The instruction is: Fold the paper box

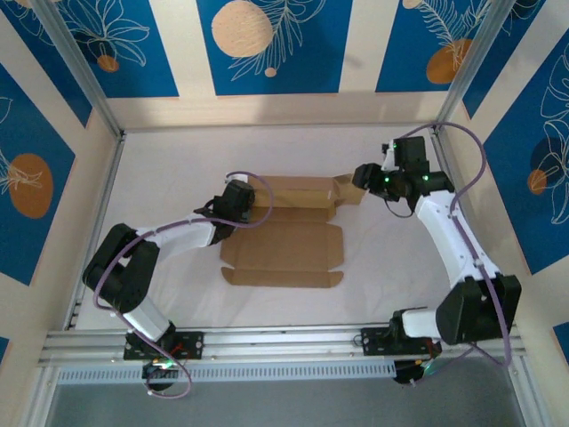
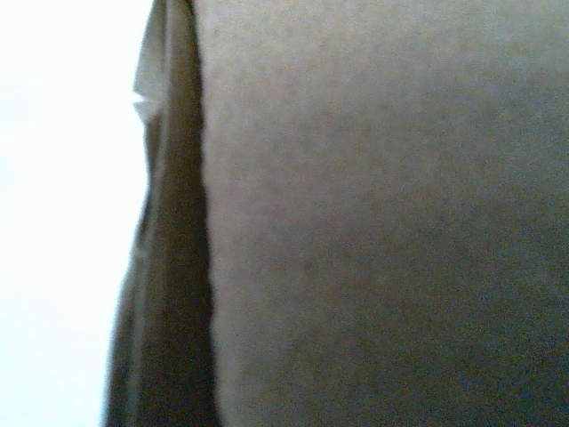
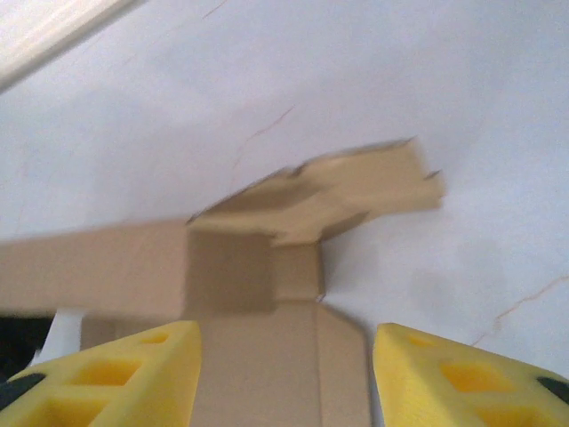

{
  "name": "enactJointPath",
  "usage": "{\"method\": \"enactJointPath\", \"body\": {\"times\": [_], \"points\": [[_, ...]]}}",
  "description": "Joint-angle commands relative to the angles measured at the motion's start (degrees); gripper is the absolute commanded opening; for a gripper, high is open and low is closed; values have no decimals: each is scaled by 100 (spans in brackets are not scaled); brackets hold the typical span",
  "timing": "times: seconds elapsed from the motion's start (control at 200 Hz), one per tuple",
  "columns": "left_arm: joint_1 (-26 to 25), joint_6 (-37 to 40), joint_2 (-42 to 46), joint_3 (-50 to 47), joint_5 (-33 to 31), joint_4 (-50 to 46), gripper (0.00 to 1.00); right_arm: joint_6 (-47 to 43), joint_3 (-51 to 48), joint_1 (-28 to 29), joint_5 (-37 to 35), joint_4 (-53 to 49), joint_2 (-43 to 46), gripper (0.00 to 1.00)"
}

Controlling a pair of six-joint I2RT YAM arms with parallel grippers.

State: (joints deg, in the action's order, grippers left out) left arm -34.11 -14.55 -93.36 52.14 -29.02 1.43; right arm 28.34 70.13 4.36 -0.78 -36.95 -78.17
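Note:
The paper box (image 1: 283,251) lies in the middle of the white table as a brown cardboard sheet, with its far long wall (image 1: 298,189) folded upright. My left gripper (image 1: 238,201) is at the left end of that wall, shut. In the left wrist view cardboard (image 2: 382,222) sits right against the lens and hides the fingers, so I cannot tell whether it holds any. My right gripper (image 1: 359,178) is at the wall's right end. There its yellow fingers (image 3: 133,374) stand open on either side of a flat panel, with an angled end flap (image 3: 364,187) ahead.
The white table (image 1: 178,169) is bounded by blue-and-cream patterned walls and aluminium posts (image 1: 76,67) at the back corners. A metal rail (image 1: 284,342) runs along the near edge between the arm bases. Bare table lies to the right of the flap (image 3: 480,107).

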Motion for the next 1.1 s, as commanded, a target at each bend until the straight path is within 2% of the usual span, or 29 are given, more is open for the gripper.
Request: {"method": "enactJointPath", "body": {"times": [0.0, 0.065, 0.18, 0.315, 0.43, 0.56, 0.67, 0.85, 0.96, 1.096], "points": [[62, -19, 134, 2, -109, -81, 0, 361, 267, -471, -203, 92, -749, 50], [75, -24, 125, -2, -93, -77, 0, 464, 418, -655, -237, 188, -1159, 42], [79, -62, 103, -20, -15, -51, 0, 563, 784, -865, -357, 267, -1788, 35], [84, -75, 80, -37, 24, -21, 0, 225, 1348, -983, 341, 171, -2641, 31], [112, -94, 82, -35, 36, -2, 0, -118, 1393, -913, 1176, 455, -3001, 34], [147, -163, 73, -28, 77, -3, 0, -243, 796, -761, 1837, 1170, -2812, 34], [168, -223, 102, -33, 64, -27, 0, -319, 100, -564, 1952, 1515, -2337, 28], [214, -298, 108, 15, 47, -75, 0, -212, -999, -441, 2104, 2050, -1305, 26], [229, -317, 68, 58, 128, -63, 0, -381, -1260, -177, 2255, 2223, -928, 25], [229, -371, 55, 84, 176, -95, 0, -741, -1157, 307, 2205, 1993, -910, 26]]}}
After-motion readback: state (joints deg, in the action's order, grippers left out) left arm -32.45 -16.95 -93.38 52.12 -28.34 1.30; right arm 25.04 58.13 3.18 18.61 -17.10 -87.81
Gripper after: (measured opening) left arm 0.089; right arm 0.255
